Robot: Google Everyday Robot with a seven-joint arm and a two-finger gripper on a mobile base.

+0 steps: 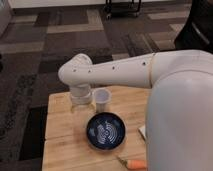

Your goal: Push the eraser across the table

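The light wooden table (65, 135) fills the lower left of the camera view. The eraser is not in sight; it may be hidden behind my arm. My white arm reaches from the right across the table and bends down at its far left part. The gripper (80, 103) hangs below the round wrist, well above the tabletop, directly left of a white cup (101, 99).
A dark blue bowl (106, 131) with a white spiral pattern sits mid-table in front of the cup. An orange carrot (135, 163) lies at the front edge. A pale block (142, 132) peeks out beside my arm. Patterned carpet surrounds the table.
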